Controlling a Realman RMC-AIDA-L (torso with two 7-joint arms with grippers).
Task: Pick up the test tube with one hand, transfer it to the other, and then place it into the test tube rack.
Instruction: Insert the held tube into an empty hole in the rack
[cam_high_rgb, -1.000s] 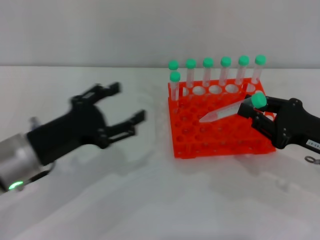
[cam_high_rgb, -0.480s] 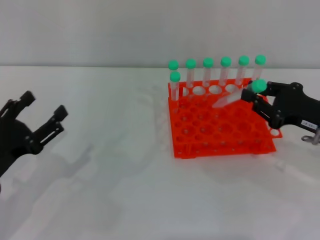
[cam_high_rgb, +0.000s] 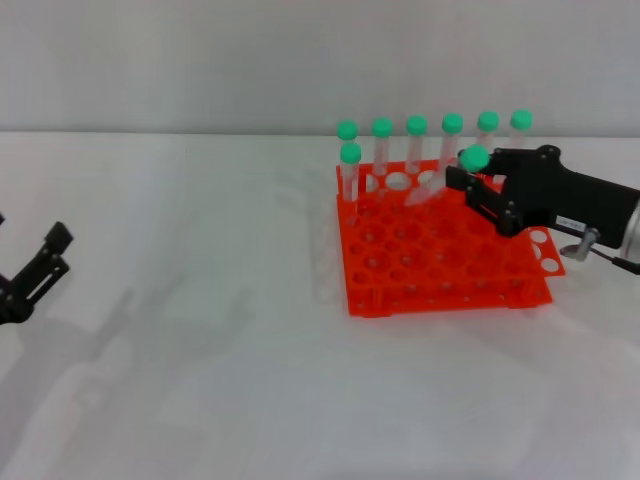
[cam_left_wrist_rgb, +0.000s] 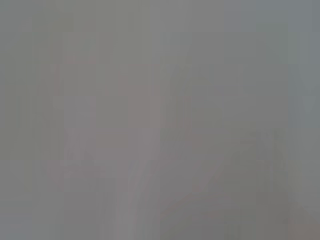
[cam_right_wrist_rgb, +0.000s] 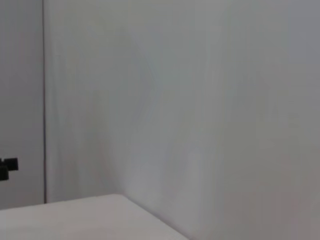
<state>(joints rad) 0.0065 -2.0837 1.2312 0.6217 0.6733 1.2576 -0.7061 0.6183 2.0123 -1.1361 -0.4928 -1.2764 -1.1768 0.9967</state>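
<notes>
In the head view the orange-red test tube rack (cam_high_rgb: 440, 262) stands right of centre on the white table. My right gripper (cam_high_rgb: 472, 183), black with a white label, is shut on the test tube (cam_high_rgb: 447, 178). It holds the tube tilted over the rack's back rows, green cap up and tip pointing down and left. My left gripper (cam_high_rgb: 25, 275) is open and empty at the far left edge, well above the table. The wrist views show neither the tube nor the rack.
Several green-capped tubes (cam_high_rgb: 416, 145) stand upright in the rack's back row, and one more (cam_high_rgb: 349, 172) at its back left corner. A pale wall rises behind the table.
My right gripper has carried the tube left and back over the rack's rear rows. My left arm has drawn back to the left, nearly out of view.
</notes>
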